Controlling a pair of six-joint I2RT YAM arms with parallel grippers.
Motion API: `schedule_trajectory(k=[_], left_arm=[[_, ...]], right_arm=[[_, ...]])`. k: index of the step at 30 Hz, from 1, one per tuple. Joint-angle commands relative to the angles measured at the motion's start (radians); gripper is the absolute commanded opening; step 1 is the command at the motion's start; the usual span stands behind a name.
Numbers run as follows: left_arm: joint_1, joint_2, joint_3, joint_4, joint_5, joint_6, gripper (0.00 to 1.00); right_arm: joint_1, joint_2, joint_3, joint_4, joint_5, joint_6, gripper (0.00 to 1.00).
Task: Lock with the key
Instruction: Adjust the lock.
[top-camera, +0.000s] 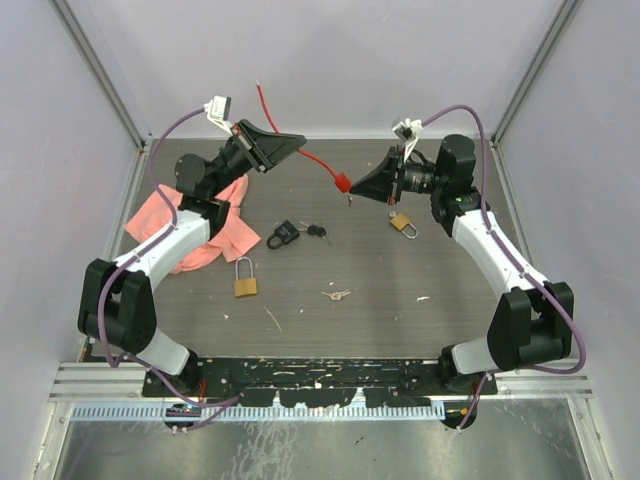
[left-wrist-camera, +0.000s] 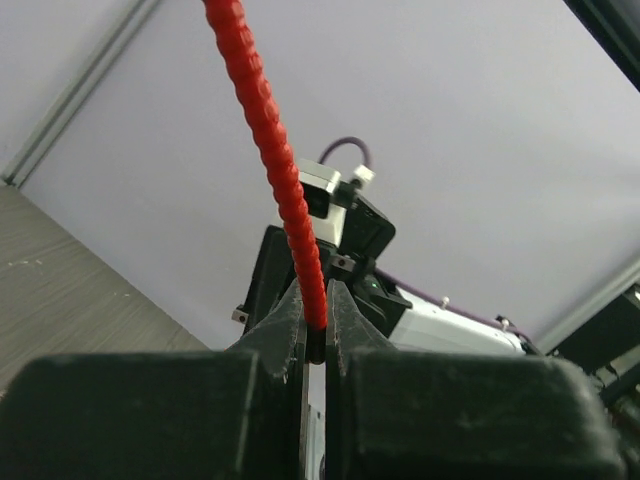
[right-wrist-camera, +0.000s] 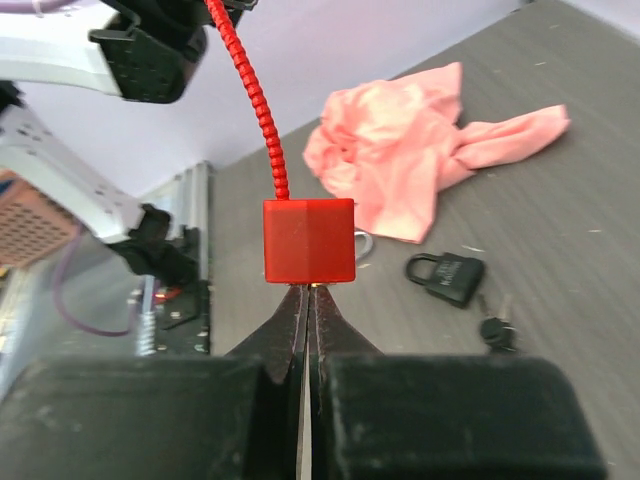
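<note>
A red lock body (right-wrist-camera: 309, 241) with a ribbed red cable (right-wrist-camera: 252, 95) hangs in the air above the table's back middle (top-camera: 341, 182). My right gripper (right-wrist-camera: 308, 292) is shut right under the body. Its tips pinch a thin brass key, of which only a glint (right-wrist-camera: 317, 285) shows at the lock's underside. My left gripper (left-wrist-camera: 316, 320) is shut on the red cable (left-wrist-camera: 270, 140), a little up and left of the body (top-camera: 300, 145). The cable's free end sticks up behind it (top-camera: 263, 95).
A pink cloth (top-camera: 215, 225) lies at the left under the left arm. On the table are a black padlock (top-camera: 281, 236) with keys (top-camera: 317, 232), a brass padlock (top-camera: 246, 280), another brass padlock (top-camera: 404, 224) and loose keys (top-camera: 337, 295).
</note>
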Motion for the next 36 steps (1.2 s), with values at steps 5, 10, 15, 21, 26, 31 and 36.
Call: schedule_trajectory(k=[5,10,15,21,26,31,36], left_arm=[[-0.021,0.037,0.078,-0.025,0.282,0.061,0.0],[-0.021,0.028,0.069,-0.008,0.251,0.043,0.0],[-0.021,0.02,0.04,0.122,0.153,-0.049,0.0],[-0.021,0.049,0.061,0.289,0.112,-0.177,0.0],[-0.021,0.084,0.09,0.392,0.128,-0.216,0.0],[-0.019,0.112,0.138,0.421,0.166,-0.228,0.0],[-0.018,0.124,0.16,0.421,0.158,-0.242,0.0]], right_arm=[[0.016,0.03,0.035,0.374,-0.167,0.435,0.01],[0.016,0.012,0.033,0.331,-0.141,0.366,0.04],[0.017,0.008,0.056,0.245,-0.126,0.304,0.13],[0.018,0.046,-0.013,0.593,-0.153,0.62,0.02],[0.021,0.137,-0.049,1.14,-0.143,1.192,0.02],[0.021,0.214,-0.026,1.439,-0.094,1.545,0.06],[0.022,0.209,-0.032,1.44,-0.081,1.553,0.17]])
